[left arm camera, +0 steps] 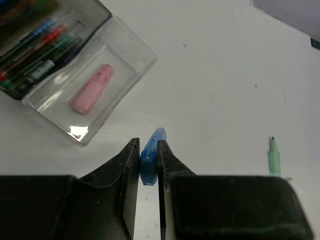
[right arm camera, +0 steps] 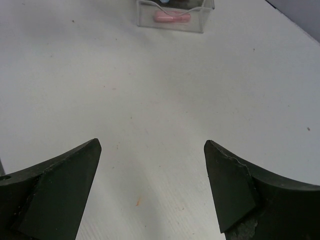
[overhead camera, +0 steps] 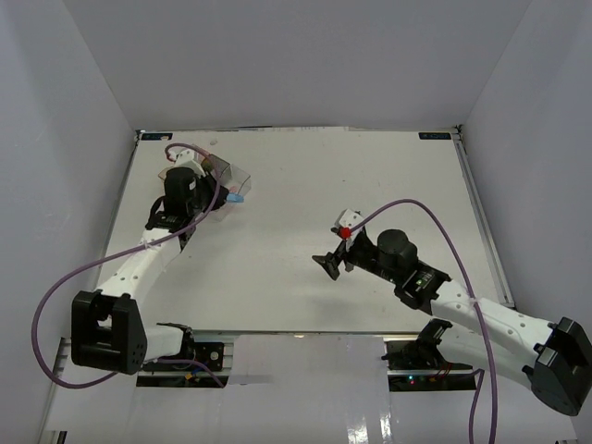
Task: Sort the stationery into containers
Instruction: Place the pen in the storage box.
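Left wrist view: the left gripper (left arm camera: 148,150) has its jaws pinched almost together on a pastel blue highlighter (left arm camera: 153,142), clamped across the barrel with one end poking out ahead.
Why held so: gripping across the barrel leaves that end free, which I'd say suits lowering it lengthways into a slot.
Where it is: just beside the near corner of the clear compartment (left arm camera: 131,59), not over it yet. The highlighter is held clear of the bench (left arm camera: 225,80).
Clear compartment: one pastel pink highlighter (left arm camera: 92,89) lies flat inside, with bare floor around it. It looks to be the home for the pastel ones, so the blue one likely belongs here.
Smoky grey compartment (left arm camera: 97,17): adjoins the clear one and holds thin pens (left arm camera: 37,45) lying side by side, with blue, red and green showing.
Rest of organiser tray (overhead camera: 233,172): from overhead it sits at the far left of the bench, partly hidden by the left arm. A further compartment shows only as a blurred corner, and I can't make out its contents.
Loose on the bench: a mint marker (left arm camera: 273,159) lies well apart to the right, unsorted.
Right gripper (right arm camera: 152,147): its jaws are spread wide with nothing between them, over bare bench mid-right and well away from the tray. I'd guess it is parked clear of the left arm's work.
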